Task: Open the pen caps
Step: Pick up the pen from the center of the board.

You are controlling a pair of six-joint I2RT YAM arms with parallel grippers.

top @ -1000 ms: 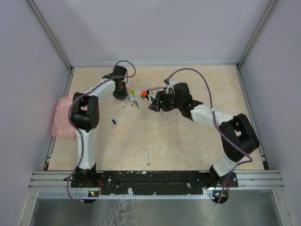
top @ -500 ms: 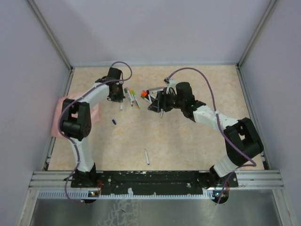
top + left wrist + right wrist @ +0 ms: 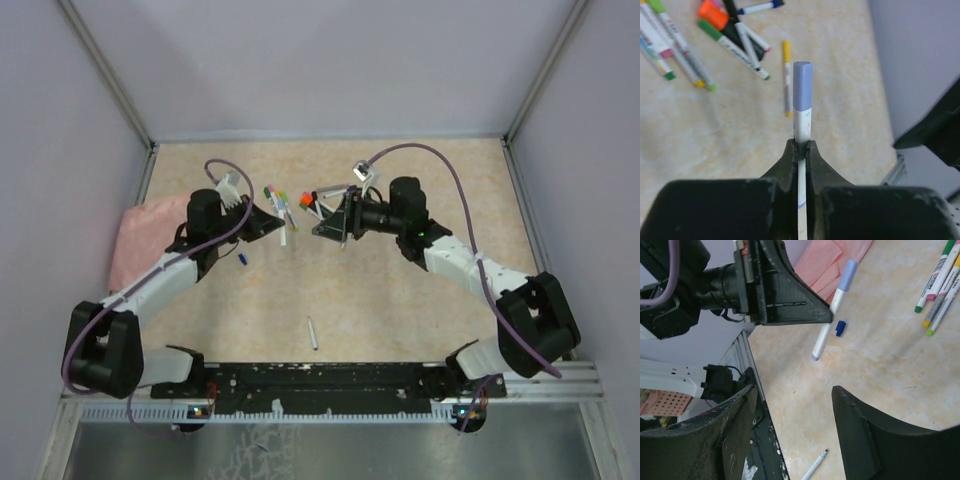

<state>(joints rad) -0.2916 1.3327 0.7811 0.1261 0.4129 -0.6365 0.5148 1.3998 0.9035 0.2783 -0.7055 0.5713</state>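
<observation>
Lavender cap (image 3: 803,85) on a white pen (image 3: 801,125), barrel pinched tight in the left gripper (image 3: 800,150) and raised off the table (image 3: 840,125) left of centre, probably to offer the bare end rightward. Right gripper (image 3: 794,390) facing it with fingers apart, empty, likely lining up to take over the pen. Other pens (image 3: 740,40) heaped at far centre.

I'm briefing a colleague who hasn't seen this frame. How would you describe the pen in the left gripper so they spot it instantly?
Start at the pink cloth on the table's left; to its right, the left gripper is shut on a slim white pen. Unlike the pens lying loose on the table, this one is lifted off it and wears a pale lilac-blue cap.
</observation>
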